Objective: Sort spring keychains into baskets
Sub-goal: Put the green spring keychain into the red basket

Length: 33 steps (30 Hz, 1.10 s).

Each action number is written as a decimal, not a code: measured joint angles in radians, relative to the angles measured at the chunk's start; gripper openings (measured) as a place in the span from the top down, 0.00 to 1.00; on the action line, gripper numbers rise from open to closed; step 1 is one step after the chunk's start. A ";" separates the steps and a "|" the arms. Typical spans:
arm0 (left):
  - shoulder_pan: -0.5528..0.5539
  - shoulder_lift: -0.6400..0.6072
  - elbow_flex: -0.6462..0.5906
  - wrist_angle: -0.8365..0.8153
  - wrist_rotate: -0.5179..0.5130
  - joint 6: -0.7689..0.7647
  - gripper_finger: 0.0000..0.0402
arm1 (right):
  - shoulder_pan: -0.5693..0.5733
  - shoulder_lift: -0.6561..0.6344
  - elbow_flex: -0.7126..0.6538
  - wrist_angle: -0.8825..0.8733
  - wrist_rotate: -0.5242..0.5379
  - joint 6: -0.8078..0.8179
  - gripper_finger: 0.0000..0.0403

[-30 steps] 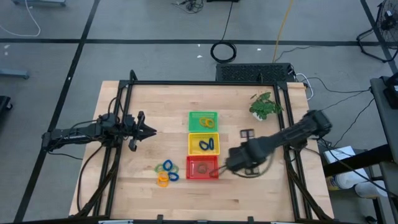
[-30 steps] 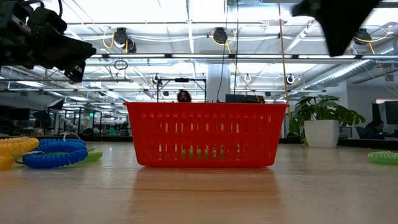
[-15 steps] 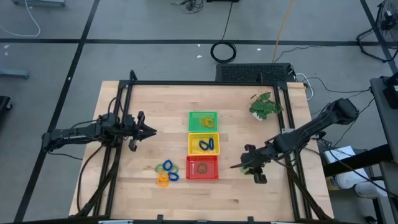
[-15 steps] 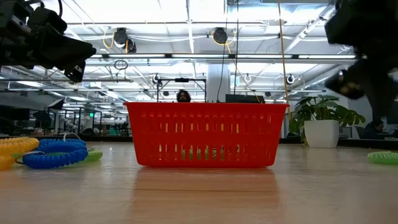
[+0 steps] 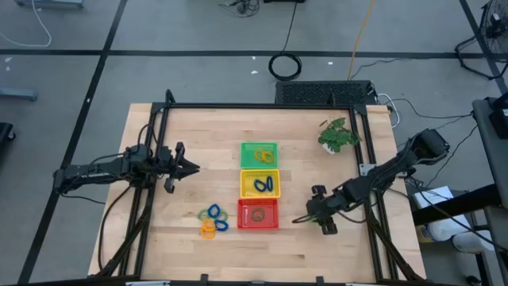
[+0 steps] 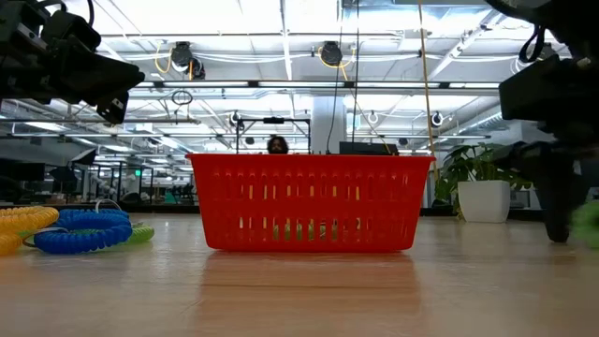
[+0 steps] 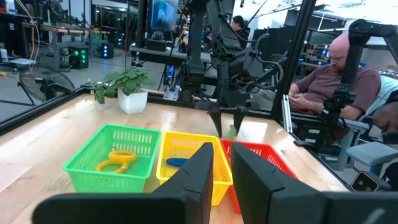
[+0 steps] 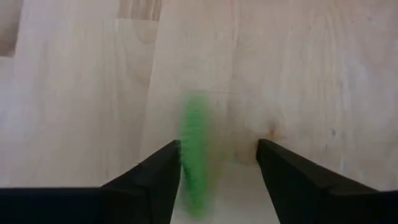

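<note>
Three baskets stand in a row at mid-table: green [image 5: 259,155] farthest, yellow [image 5: 259,184] in the middle, red [image 5: 259,214] nearest. Each has a spring keychain in it. A small pile of blue, orange and green keychains [image 5: 212,221] lies on the table left of the red basket. Right of that basket, a green keychain [image 8: 198,155] lies on the wood. My right gripper [image 8: 217,180] stands open and low over it, one finger on each side. My left gripper [image 5: 190,167] hovers at the left, its fingers [image 7: 205,168] a narrow gap apart with nothing between them. My right gripper comes at the green keychain [image 8: 196,134] from above, its open fingers pointing down on either side of it. The keychain lies on the table, close to one finger [image 8: 163,174]. Whether a finger touches it, I cannot tell.
A small potted plant [image 5: 339,135] stands at the far right of the table. Black frame rails [image 5: 151,151] run along the left and right sides. A person sits beyond the table's right edge [image 7: 329,81].
My right gripper has come down from high up on the right of the red basket to low over the table, over the green keychain lying there. The keychain has stayed on the wood.
</note>
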 joint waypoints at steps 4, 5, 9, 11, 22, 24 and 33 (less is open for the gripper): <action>0.000 0.000 0.000 0.000 0.000 0.000 0.85 | 0.001 0.050 0.000 -0.020 0.046 -0.014 0.54; 0.000 0.000 0.000 0.000 0.000 0.000 0.85 | 0.001 0.054 0.000 -0.032 0.056 -0.020 0.55; 0.000 0.000 0.000 0.001 0.000 0.000 0.85 | -0.002 0.051 0.000 -0.071 0.074 -0.032 0.61; 0.000 0.000 0.000 0.000 0.000 0.000 0.85 | -0.002 0.048 -0.001 -0.067 0.090 -0.031 0.65; 0.000 0.000 0.000 0.000 0.000 0.000 0.85 | -0.003 0.045 -0.002 -0.014 0.094 -0.069 0.83; 0.000 0.000 0.000 0.000 0.000 0.000 0.85 | -0.003 0.045 -0.002 -0.012 0.096 -0.077 0.87; 0.000 0.000 0.000 0.000 0.000 0.000 0.85 | -0.003 0.046 -0.003 -0.013 0.096 -0.084 0.95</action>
